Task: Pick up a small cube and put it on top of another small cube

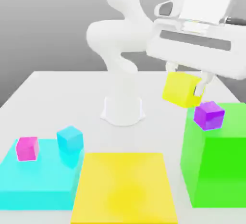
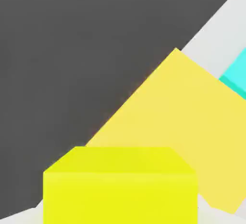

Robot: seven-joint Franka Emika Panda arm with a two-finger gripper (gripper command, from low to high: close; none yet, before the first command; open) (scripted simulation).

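My gripper (image 1: 187, 86) is shut on the small yellow cube (image 1: 180, 89) and holds it tilted in the air toward the exterior view's right. That cube hangs just above and a little to the left of a small purple cube (image 1: 209, 115), without touching it. The purple cube rests on the tall green block (image 1: 218, 160). In the hand view the held yellow cube (image 2: 120, 184) sits close to the camera.
A large flat yellow block (image 1: 124, 187) lies at the front centre, seen too in the hand view (image 2: 182, 122). A flat cyan block (image 1: 38, 182) at the exterior view's left carries a pink cube (image 1: 27, 148) and a cyan cube (image 1: 69, 141). The arm's white base (image 1: 122, 107) stands behind.
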